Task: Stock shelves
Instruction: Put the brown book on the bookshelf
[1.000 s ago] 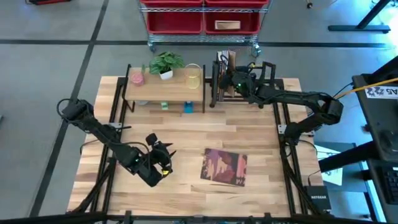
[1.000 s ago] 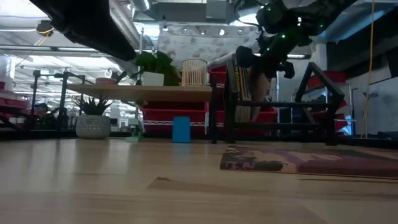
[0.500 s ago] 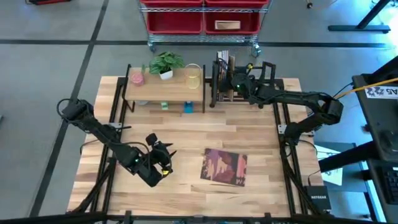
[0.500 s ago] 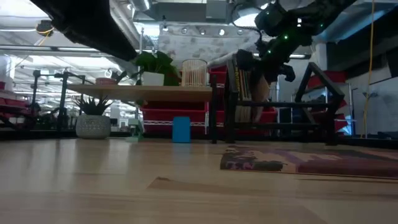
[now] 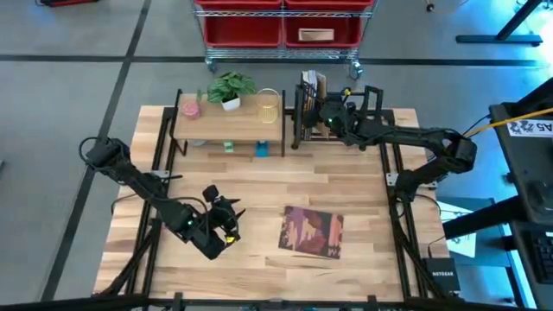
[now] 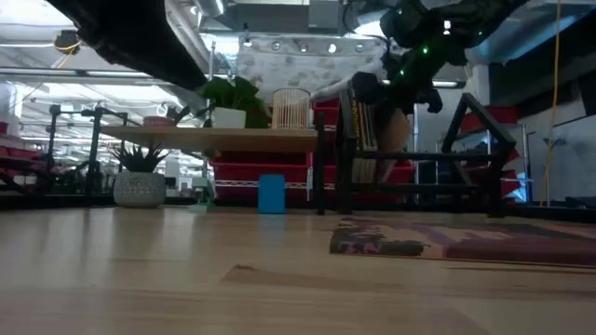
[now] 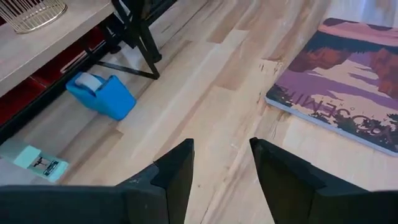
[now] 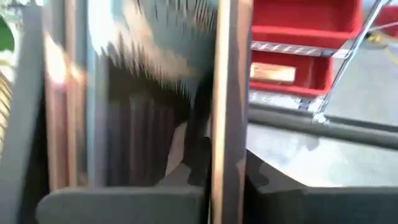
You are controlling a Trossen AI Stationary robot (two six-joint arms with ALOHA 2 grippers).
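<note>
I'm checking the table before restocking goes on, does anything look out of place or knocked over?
One book lies flat on the table, away from the black book rack where the others stand; the right gripper is at that rack. Otherwise nothing looks spilled or toppled.

Surface (image 5: 259, 186): pale wood planks, smooth, satin sheen, visible grain.
Single-tier shelf (image 5: 233, 125): light wood top, matt; black metal legs.
Book rack (image 5: 373, 97): black metal open frame, matt.
Book (image 5: 312, 231): flat on the surface, printed paper cover, purple and brown, slight gloss.
Tape dispenser (image 7: 102, 94): blue plastic, smooth, glossy.
Basket (image 5: 269, 104): thin pale wire.
Bins (image 5: 281, 28): red plastic, glossy, on a bright metal cart.
Left gripper (image 7: 219, 177): dark matt plastic fingers.
</note>
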